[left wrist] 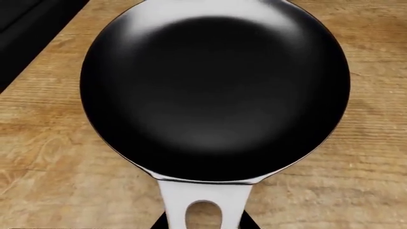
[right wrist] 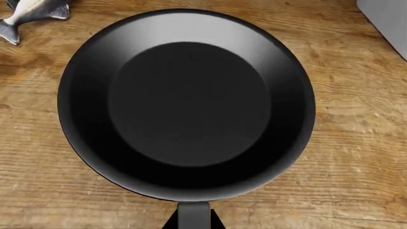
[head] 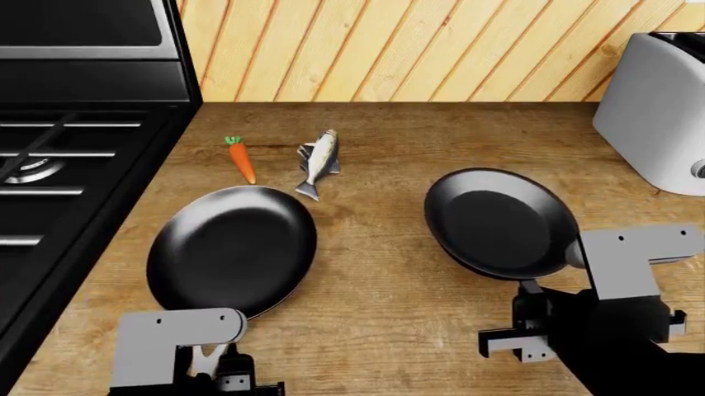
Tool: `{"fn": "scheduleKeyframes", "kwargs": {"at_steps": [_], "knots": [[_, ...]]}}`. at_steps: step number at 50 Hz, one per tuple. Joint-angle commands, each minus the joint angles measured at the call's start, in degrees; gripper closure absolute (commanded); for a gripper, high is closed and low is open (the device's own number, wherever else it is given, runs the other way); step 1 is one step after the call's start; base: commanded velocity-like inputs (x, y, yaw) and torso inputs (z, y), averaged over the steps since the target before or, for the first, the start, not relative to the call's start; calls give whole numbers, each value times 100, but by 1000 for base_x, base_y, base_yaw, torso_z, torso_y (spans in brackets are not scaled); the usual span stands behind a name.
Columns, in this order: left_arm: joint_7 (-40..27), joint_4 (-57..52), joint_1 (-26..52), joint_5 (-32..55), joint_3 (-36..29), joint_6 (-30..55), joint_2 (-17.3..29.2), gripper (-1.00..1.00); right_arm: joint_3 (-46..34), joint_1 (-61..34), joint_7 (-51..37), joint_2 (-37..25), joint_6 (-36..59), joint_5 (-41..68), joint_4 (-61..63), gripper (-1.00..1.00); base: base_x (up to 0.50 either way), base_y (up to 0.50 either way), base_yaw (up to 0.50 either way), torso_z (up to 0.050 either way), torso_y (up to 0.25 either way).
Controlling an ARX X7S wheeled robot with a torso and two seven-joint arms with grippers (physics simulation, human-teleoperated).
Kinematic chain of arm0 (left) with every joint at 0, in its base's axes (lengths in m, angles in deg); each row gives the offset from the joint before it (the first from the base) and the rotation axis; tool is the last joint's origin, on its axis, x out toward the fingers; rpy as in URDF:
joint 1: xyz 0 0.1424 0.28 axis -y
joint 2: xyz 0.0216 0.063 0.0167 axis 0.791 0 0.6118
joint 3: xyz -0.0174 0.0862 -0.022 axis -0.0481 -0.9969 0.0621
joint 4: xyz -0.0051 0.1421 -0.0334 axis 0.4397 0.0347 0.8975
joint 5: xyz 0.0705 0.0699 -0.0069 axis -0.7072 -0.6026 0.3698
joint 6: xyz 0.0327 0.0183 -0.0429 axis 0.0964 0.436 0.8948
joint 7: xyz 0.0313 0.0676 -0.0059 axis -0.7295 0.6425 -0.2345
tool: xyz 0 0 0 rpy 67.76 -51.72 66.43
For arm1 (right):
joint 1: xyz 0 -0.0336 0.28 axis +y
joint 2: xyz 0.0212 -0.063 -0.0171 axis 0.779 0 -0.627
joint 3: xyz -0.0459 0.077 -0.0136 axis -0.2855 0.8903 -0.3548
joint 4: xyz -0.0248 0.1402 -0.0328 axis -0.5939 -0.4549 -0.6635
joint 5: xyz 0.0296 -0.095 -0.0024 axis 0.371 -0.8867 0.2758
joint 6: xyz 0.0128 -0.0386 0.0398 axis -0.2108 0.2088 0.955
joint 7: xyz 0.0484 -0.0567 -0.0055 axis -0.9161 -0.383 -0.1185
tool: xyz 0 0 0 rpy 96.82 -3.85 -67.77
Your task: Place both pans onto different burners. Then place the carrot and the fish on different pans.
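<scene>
head view: both claws low in front of the pans (head: 231, 247).

A wooden countertop (head: 441, 330) with a warm, streaked grain spreads before me; behind it rises a wall of slanted pale wood planks (head: 418, 49), meeting the counter along a straight back edge; at my far right stands a silver-grey toaster (head: 655, 115), upright on the counter near the wall, its rounded body cut off by the frame; at my upper left a dark oven panel (head: 88, 41) with a grey trim strip sits above the cooktop.
</scene>
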Motion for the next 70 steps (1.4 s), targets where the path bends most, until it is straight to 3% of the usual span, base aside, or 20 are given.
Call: {"fn": "scheduleKeyframes", "kwargs": {"at_steps": [1, 15, 30, 32, 35, 52, 70], "knots": [[26, 167, -167, 203, -138, -104, 6, 100, 279, -315, -25, -10, -15, -200, -7, 100, 0, 0, 0, 0, 0], [169, 66, 51, 24, 104, -195, 144, 100, 287, -315, 10, -1, 35, -302, 84, 100, 2, 0, -1, 0, 0], [-124, -393, 1126, 996, 662, -402, 758, 100, 441, -370, 115, -103, -85, -572, 400, 100, 0, 0, 0, 0, 2], [-298, -410, 2059, 1649, 767, -421, 1012, 100, 449, -461, 18, -60, 19, -511, 412, 100, 0, 0, 0, 0, 0], [-298, -360, 2559, 1950, 784, -408, 1111, 100, 468, -535, -60, -33, 79, -460, 428, 100, 0, 0, 0, 0, 4], [96, -353, 2321, 1829, 933, -462, 1232, 100, 527, -794, -294, 94, 318, -317, 563, 100, -271, 42, 0, 1, 3], [234, -358, 2146, 1707, 1011, -507, 1301, 100, 582, -795, -300, 82, 302, -509, 636, 100, -6, 158, 0, 2, 3]]}}
